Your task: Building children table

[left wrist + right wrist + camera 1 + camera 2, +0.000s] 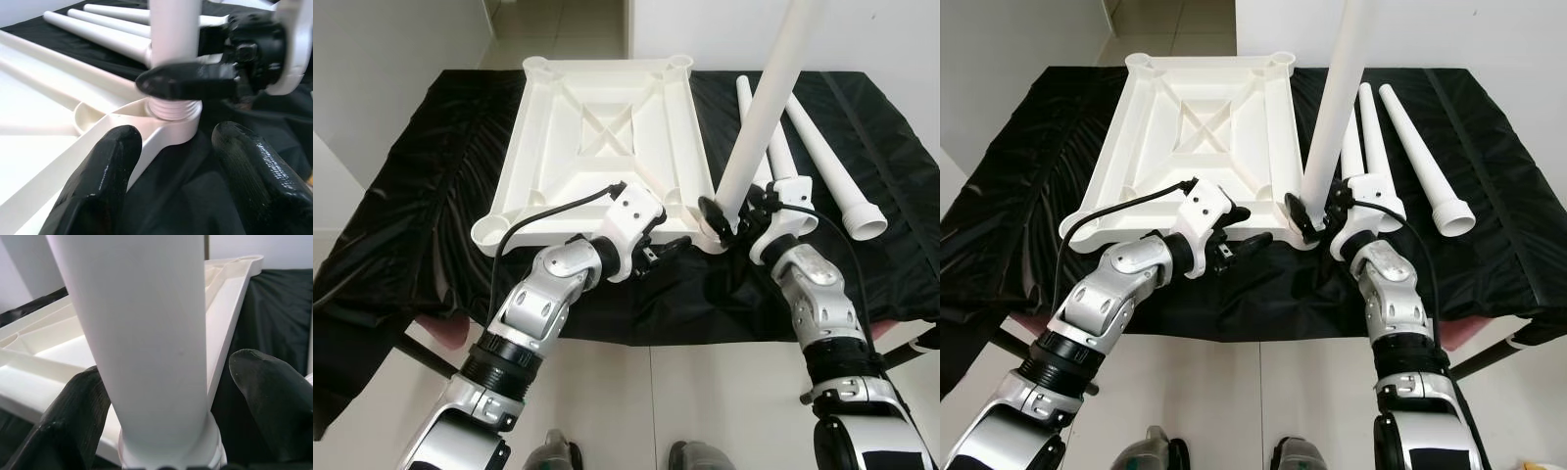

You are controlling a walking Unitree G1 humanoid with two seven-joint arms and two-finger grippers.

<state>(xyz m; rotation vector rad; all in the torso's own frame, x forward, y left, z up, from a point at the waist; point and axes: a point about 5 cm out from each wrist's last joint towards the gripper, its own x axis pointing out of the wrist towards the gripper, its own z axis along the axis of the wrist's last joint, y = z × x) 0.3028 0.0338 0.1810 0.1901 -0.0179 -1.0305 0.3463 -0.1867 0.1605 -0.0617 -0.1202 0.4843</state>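
Lying upside down at centre frame on the black cloth point(401, 196): one white tabletop point(607, 127), underside up so four corner sockets are facing the legs. Standing upright at centre right: one leg point(764, 108), threaded end sitting in the near right socket point(171, 115), right gripper point(724, 211) with fingers point(73, 421) open around its base, probably for screwing in. Hovering beside the near edge, lower centre: left gripper point(1239, 245), fingers point(98, 181) apart, holding nothing. Waiting at upper right: three spare legs point(1410, 147).
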